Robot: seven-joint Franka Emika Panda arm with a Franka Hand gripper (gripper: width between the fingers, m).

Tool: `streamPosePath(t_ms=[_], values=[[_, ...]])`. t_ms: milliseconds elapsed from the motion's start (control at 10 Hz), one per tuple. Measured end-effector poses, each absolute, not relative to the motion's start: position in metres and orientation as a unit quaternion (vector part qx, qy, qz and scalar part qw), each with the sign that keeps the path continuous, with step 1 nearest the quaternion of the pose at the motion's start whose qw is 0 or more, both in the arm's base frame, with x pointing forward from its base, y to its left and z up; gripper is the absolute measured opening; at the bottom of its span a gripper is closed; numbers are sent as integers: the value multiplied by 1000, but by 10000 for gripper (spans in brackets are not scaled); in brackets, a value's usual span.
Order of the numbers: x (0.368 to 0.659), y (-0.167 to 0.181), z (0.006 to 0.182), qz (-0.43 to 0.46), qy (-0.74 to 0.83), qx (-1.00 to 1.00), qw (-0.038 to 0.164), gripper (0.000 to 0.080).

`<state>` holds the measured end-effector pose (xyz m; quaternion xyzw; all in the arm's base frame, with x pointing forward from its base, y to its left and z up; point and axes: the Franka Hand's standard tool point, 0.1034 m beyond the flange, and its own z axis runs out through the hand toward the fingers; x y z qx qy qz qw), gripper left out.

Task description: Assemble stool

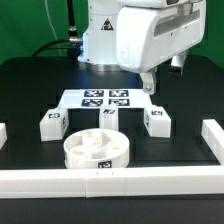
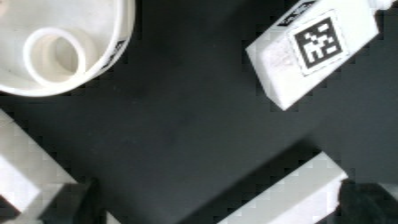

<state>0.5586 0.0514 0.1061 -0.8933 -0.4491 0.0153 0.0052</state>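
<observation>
The round ribbed white seat (image 1: 97, 150) lies flat near the front rail; it also shows in the wrist view (image 2: 54, 45). One tagged white leg (image 1: 53, 123) lies at the exterior view's left, a second leg (image 1: 156, 122) at its right, and a third leg (image 1: 109, 115) just behind the seat. One tagged leg (image 2: 313, 48) shows in the wrist view. My gripper (image 1: 148, 86) hangs above the table in front and to the right of the right leg, near the right rail. In the wrist view the gripper (image 2: 228, 212) is open and empty, its dark fingers (image 2: 71, 202) wide apart.
Long white border rails run along the front (image 1: 110, 182), the exterior view's left (image 1: 3, 135) and its right (image 1: 213, 140). A plain white strip (image 2: 294, 185) crosses under the fingers in the wrist view; I cannot tell what it is.
</observation>
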Motion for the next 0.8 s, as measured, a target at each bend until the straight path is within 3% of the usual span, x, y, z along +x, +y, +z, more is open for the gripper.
streamPosePath(t_ms=[400, 800], values=[[553, -5, 64, 8, -463, -886, 2, 649], [556, -17, 38, 21, -457, -889, 11, 649]])
